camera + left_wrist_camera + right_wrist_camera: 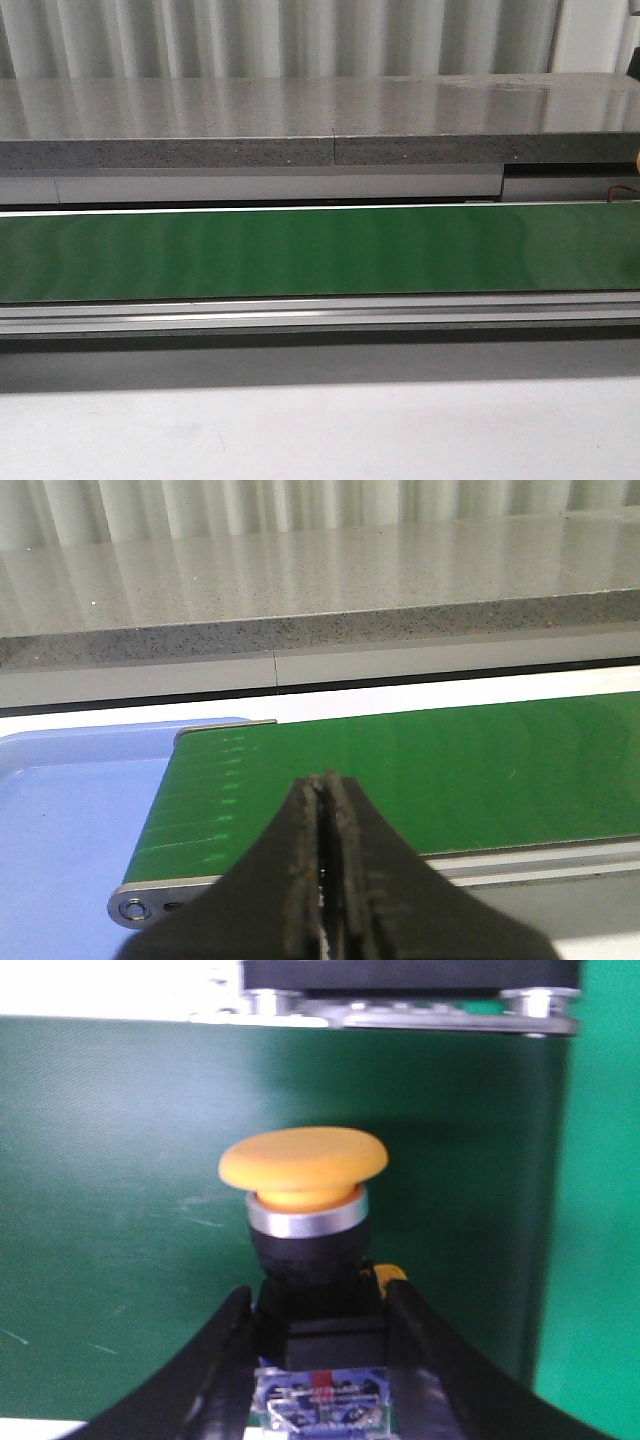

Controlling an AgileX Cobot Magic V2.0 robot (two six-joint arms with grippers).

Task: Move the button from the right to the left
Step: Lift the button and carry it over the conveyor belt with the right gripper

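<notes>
Over matte green belt (120, 1160): fingers (225, 1360) clamp button (303, 1175), domed yellow cap.

Pale grey, smooth tabletop (320, 430) across the near part of the front view, carrying a long conveyor with a silver metal frame (320, 312) and a flat green belt (300, 250) spanning the full width. Behind the belt, a raised speckled grey stone-like slab (300, 120) with a glossy top, running parallel to it. In the left wrist view, rounded belt end (150, 880) with a silver roller cap, lying just beside and partly over a light blue plastic tray (70, 820).
</notes>
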